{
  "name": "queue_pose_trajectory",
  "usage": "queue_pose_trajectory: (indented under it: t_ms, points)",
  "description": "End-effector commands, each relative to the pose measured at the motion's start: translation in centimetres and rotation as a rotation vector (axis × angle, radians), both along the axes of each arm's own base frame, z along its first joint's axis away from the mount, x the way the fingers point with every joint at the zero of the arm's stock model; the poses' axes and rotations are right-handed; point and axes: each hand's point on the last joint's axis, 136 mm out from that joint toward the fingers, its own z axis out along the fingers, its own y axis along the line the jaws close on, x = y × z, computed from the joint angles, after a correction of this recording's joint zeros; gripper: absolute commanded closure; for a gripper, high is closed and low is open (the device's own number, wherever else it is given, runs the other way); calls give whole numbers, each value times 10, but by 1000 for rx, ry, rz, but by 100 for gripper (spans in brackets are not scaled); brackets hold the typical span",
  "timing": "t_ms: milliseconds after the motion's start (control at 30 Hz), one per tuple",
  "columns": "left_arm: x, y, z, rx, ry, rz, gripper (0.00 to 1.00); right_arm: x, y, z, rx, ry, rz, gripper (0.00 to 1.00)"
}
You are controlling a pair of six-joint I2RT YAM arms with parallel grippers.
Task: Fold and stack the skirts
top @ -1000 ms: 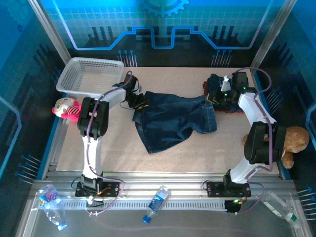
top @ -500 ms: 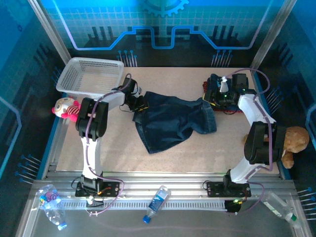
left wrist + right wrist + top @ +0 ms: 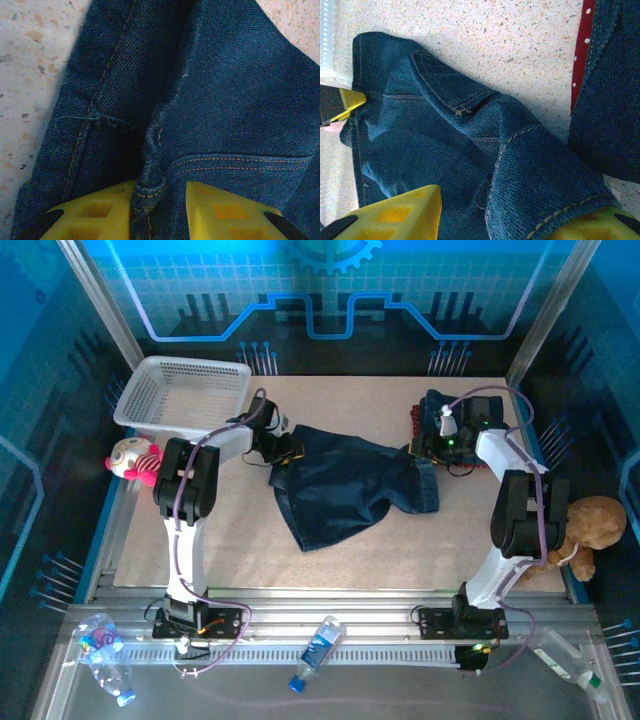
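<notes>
Top external, table (image 3: 400,550): you see one denim skirt (image 3: 350,490) spread crumpled at its middle.
Pile (image 3: 428,403): red dotted cloth and more denim, far right, just beside the skirt.
Left arm (image 3: 190,480): elbow bent, wrist at the skirt's far left corner.
Right arm (image 3: 520,510): stretched far, wrist over the skirt's right edge.
Left gripper (image 3: 160,210): your yellow fingers (image 3: 95,210) stand part open around a stitched skirt fold.
Right gripper (image 3: 495,220): fingers (image 3: 400,212) spread, skirt hem draped over one.

Left arm (image 3: 185,490) reaching up the table, elbow bent, wrist turned inward, left gripper (image 3: 160,197) low, yellow fingers (image 3: 95,212) part open around a seam fold of the denim skirt (image 3: 225,100), right arm (image 3: 520,510) stretched far, right gripper (image 3: 490,217) angled leftward, jaws apart.
</notes>
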Motion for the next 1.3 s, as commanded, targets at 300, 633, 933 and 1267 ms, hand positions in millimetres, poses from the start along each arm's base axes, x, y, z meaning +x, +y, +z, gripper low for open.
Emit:
queue_pose_trajectory:
  t_ms: [300,633,933,1267]
  points:
    - [-5,-1,11,-39,-7,-5,74,-11,-3,-2,-22,-1,19,59]
    - [-7,3,24,-50,-31,-4,100,-28,-2,6,-2,-6,40,86]
    - [-21,56,215,-198,-365,55,100,-46,-5,177,206,-388,110,100]
    - [-106,105,420,-225,-737,61,100,-92,-9,346,219,-816,178,100]
